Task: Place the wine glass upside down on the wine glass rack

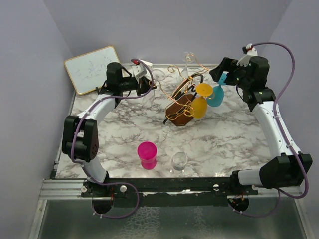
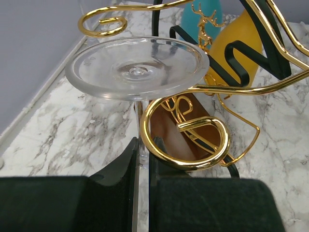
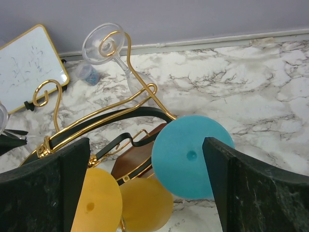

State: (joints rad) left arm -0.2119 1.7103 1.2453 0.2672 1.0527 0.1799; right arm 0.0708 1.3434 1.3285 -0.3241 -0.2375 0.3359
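Note:
The wine glass rack point(image 1: 183, 102) is a gold wire stand on a brown wooden base, mid-table. My left gripper point(image 2: 143, 145) is shut on the stem of a clear wine glass point(image 2: 137, 67), held upside down with its foot up. The stem stands beside a gold spiral loop point(image 2: 186, 133) of the rack. In the top view this gripper point(image 1: 146, 83) is at the rack's left. My right gripper point(image 3: 147, 145) is open, with the foot of a teal glass point(image 3: 190, 154) seen between its fingers. In the top view it point(image 1: 223, 75) hovers at the rack's right.
A yellow glass point(image 1: 201, 102) and the teal glass point(image 1: 216, 95) hang on the rack's right side, and another clear glass point(image 3: 104, 43) hangs at its back. A pink cup point(image 1: 147, 154) and an upright clear glass point(image 1: 179, 162) stand near the front edge. A whiteboard point(image 1: 92, 68) leans at the back left.

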